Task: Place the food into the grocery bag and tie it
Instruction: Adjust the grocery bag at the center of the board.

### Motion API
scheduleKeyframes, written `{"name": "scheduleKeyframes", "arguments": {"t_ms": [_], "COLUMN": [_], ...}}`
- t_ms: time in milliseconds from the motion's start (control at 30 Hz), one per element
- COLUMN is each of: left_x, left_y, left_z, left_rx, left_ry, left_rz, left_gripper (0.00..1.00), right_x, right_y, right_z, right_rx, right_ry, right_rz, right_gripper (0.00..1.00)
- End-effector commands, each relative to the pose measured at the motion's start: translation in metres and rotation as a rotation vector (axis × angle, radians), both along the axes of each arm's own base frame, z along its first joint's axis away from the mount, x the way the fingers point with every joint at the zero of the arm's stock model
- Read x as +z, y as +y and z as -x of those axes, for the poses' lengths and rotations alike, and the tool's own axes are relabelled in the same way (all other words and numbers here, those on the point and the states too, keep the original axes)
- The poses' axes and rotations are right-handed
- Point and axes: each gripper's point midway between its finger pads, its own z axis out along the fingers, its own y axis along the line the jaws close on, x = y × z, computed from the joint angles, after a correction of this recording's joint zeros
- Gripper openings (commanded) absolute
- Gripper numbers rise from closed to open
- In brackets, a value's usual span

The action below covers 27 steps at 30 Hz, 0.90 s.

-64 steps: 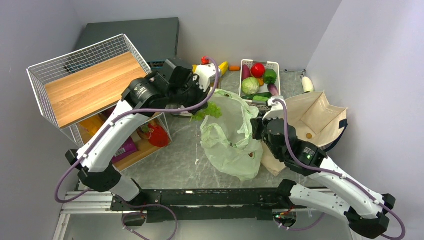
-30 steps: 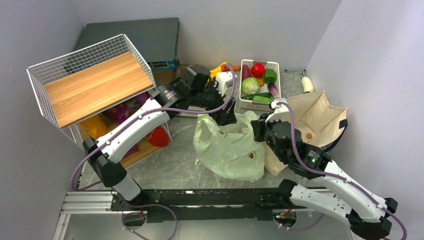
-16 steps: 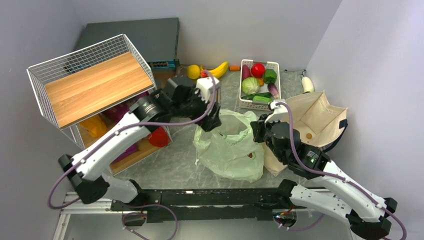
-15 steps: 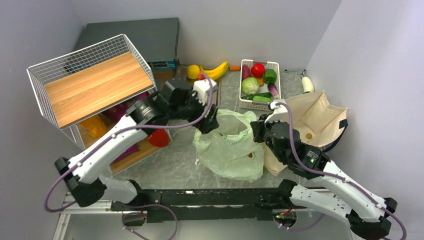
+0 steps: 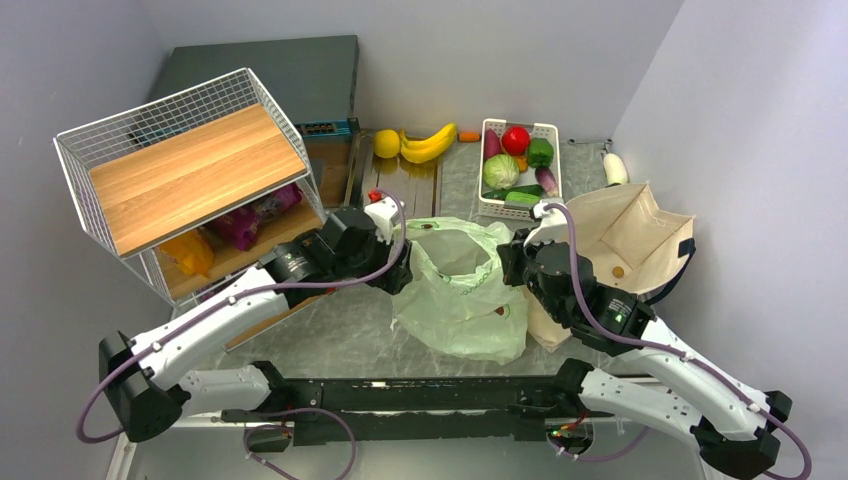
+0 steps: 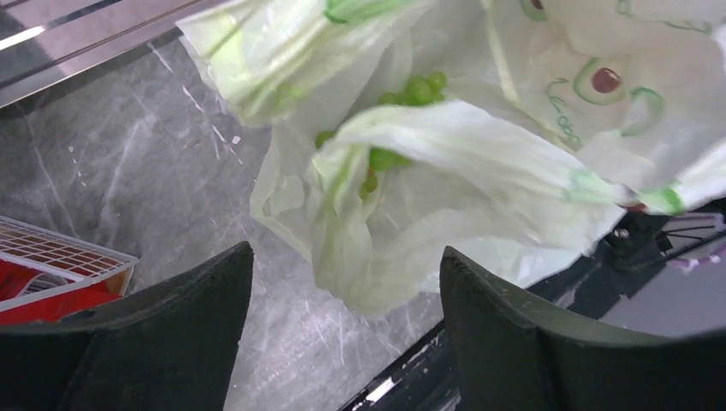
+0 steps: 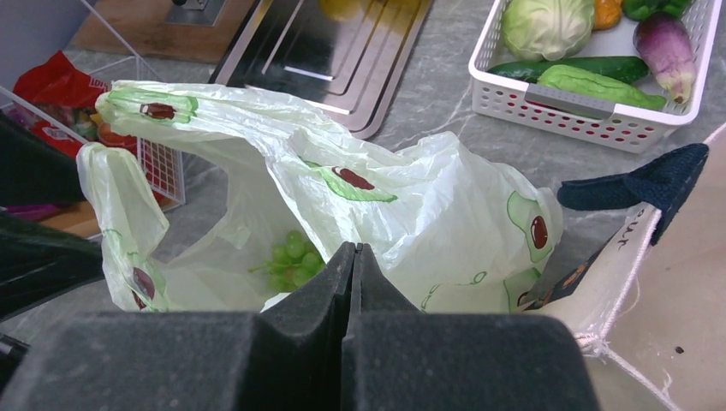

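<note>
While the bag (image 5: 455, 290) sits centrally, mouth up, the left gripper (image 5: 397, 277) is at its left edge and the right gripper (image 5: 508, 262) at its right rim; bananas (image 5: 430, 143) and a lemon (image 5: 386, 143) lie far off, unbagged. Left wrist: jaws wide apart, empty — grapes (image 6: 381, 158) lie inside the bag. Right wrist: jaws pressed together, apparently pinching the rim. Filling is underway; next, the left gripper should close on the bag's rim.

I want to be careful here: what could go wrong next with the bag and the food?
The grocery bag is limp; its mouth may fold shut over the grapes. The open left hand is close to its rim and could push it. Bananas and lemon lie far back, a long reach.
</note>
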Motion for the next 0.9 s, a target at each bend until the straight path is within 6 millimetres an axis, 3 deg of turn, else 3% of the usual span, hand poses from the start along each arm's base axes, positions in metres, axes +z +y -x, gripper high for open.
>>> {"name": "scheduleKeyframes", "arguments": {"t_ms": [0, 167, 300, 367, 633, 867], "left_x": [0.014, 0.004, 0.005, 0.007, -0.010, -0.034], "left_y": [-0.013, -0.017, -0.033, -0.036, -0.027, -0.029], "left_z": [-0.028, -0.036, -0.018, -0.001, 0.080, 0.115], "left_rx": [0.089, 0.093, -0.065, -0.161, -0.430, -0.491], "left_ry": [-0.081, -0.088, -0.090, -0.086, -0.032, 0.004], "left_rz": [0.075, 0.046, 0.093, 0.109, 0.108, 0.108], "left_gripper": [0.77, 0.54, 0.14, 0.01, 0.05, 0.18], "right_x": [0.008, 0.008, 0.009, 0.009, 0.008, 0.003], "right_y": [0.001, 0.001, 0.003, 0.003, 0.006, 0.003], "right_z": [0.000, 0.000, -0.001, -0.002, -0.008, -0.015], "right_rx": [0.000, -0.003, -0.003, -0.002, -0.013, -0.056], "right_ry": [-0.005, -0.003, -0.003, -0.001, -0.011, -0.012], "right_rz": [-0.031, -0.029, -0.026, -0.019, -0.003, 0.023], "right_gripper": [0.00, 0.00, 0.00, 0.00, 0.00, 0.00]}}
